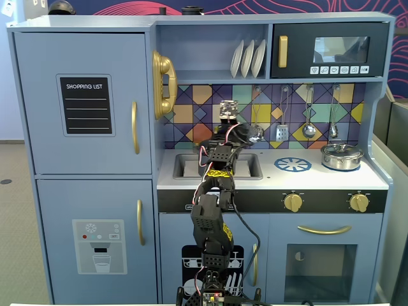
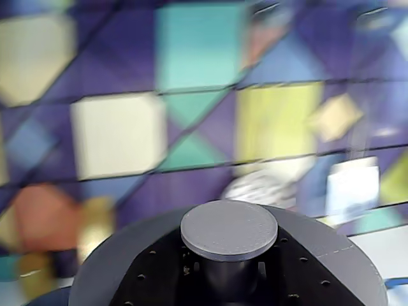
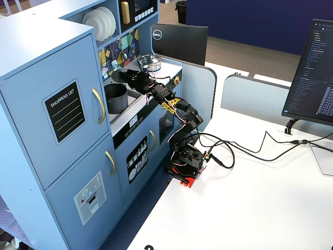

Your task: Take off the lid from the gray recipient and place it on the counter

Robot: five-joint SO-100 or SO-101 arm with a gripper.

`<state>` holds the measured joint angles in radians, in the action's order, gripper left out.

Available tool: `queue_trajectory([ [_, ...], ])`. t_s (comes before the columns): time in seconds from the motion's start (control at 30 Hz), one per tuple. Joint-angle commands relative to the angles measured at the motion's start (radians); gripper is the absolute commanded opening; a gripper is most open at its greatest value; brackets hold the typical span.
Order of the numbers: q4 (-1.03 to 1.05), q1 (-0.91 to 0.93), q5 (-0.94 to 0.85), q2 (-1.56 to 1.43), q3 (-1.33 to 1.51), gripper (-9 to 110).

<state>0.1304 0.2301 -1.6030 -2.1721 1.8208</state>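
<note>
My gripper is shut on the stem under the knob of the matte dark-gray lid, which I hold in the air in front of the coloured backsplash. In a fixed view the lid hangs from the gripper just above the rim of the gray recipient. The recipient stands open in the sink recess. In a fixed view from the front, my arm hides the recipient, and the gripper is raised over the sink. The pale counter lies to the right.
A shiny silver pot with its own lid stands at the counter's right end, next to the round burner print. Utensils hang on the backsplash. A gold phone hangs on the cabinet at left. A shelf with plates is overhead.
</note>
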Motion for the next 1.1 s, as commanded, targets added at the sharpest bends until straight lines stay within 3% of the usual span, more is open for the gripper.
queue_trajectory([
  [0.0, 0.005, 0.081, 0.006, -0.071, -0.060, 0],
  [0.4, -0.183, 0.313, 0.020, -0.035, 0.144, 0],
  [1.07, -0.425, 0.347, 0.002, 0.206, 0.268, 0],
])
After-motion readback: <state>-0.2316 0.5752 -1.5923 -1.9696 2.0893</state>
